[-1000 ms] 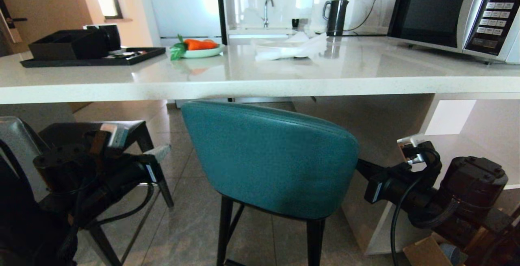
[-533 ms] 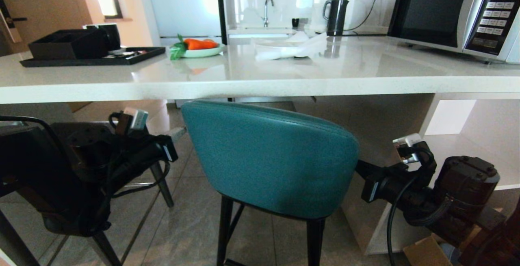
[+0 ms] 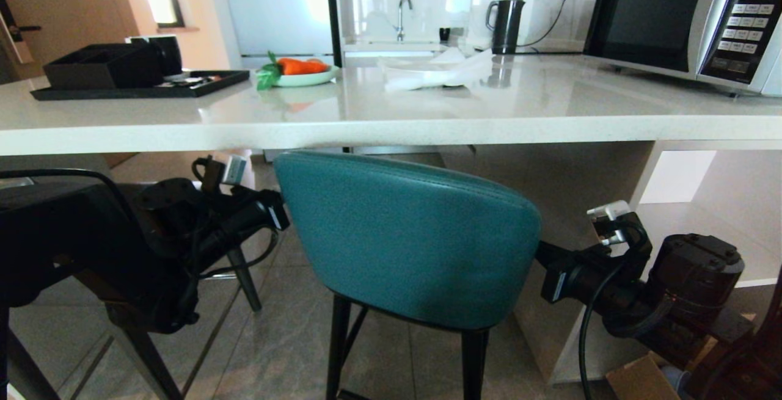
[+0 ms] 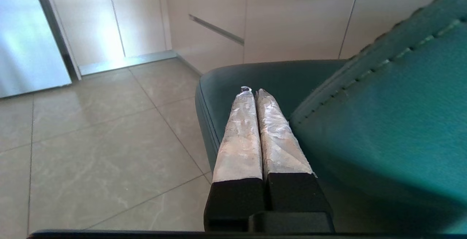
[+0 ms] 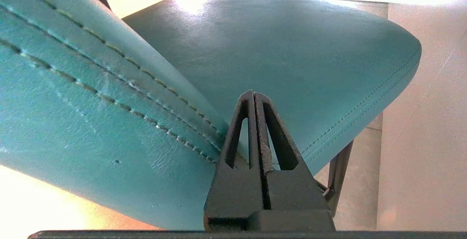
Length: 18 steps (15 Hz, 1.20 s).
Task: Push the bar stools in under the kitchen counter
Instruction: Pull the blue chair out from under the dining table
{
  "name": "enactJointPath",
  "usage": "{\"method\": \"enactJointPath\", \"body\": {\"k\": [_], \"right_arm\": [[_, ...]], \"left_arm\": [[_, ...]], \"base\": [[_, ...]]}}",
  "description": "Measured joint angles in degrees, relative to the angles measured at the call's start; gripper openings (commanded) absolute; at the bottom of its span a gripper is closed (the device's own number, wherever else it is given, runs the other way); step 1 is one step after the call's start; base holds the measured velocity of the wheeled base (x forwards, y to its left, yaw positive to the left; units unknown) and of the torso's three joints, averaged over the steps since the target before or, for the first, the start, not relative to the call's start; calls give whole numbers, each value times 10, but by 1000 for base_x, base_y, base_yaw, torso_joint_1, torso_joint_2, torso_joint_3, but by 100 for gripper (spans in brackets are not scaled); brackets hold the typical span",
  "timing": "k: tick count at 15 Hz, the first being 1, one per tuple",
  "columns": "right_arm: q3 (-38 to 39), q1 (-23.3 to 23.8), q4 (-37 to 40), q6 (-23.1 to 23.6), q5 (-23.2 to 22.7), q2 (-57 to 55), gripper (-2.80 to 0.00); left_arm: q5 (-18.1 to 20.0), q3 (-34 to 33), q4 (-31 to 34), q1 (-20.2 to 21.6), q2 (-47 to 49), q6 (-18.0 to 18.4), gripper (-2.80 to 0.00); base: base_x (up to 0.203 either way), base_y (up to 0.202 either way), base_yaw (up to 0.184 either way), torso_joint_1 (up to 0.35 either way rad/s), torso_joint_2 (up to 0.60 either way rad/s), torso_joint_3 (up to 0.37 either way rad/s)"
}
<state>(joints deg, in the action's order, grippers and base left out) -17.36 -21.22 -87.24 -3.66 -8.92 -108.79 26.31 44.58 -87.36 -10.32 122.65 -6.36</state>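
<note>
Stool of teal leather with a curved back (image 3: 406, 238) stands near the glossy white counter (image 3: 391, 125), unpushed; left gripper (image 4: 253, 92) and right gripper (image 5: 254, 95), both pinched together, flank it.

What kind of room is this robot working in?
Most likely a home kitchen: a microwave sits on the white counter, an electric kettle and a sink tap stand behind, and a teal bar stool waits in front.

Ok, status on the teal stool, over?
Left pincer shut, at the teal stool's left side. Right pincer shut, at its right side. Backrest top just below the counter edge. No obstruction seen.
</note>
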Motion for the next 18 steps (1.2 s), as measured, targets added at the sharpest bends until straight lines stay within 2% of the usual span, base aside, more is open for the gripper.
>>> {"method": "enactJointPath", "body": {"k": [4,7,12,16,18], "right_arm": [[0,0,0,1,4,0,-280],[0,-1,1,1,7,3,-280],[1,-3,3,1,6,8,-280],[1,-3,3,-1,11,8,-280],[3,-3,2,-1,12,10,-280]], "left_arm": [[-7,-65,-3,-32,-29,9,-280],[-21,-133,-6,-64,-58,34,-280],[-60,-196,3,-77,-111,41,-280],[-145,-260,-2,-118,-149,39,-280],[-159,-291,-3,-125,-171,39,-280]], "base": [[0,0,0,0,0,0],[0,0,0,0,0,0],[0,0,0,0,0,0],[0,0,0,0,0,0],[0,0,0,0,0,0]]}}
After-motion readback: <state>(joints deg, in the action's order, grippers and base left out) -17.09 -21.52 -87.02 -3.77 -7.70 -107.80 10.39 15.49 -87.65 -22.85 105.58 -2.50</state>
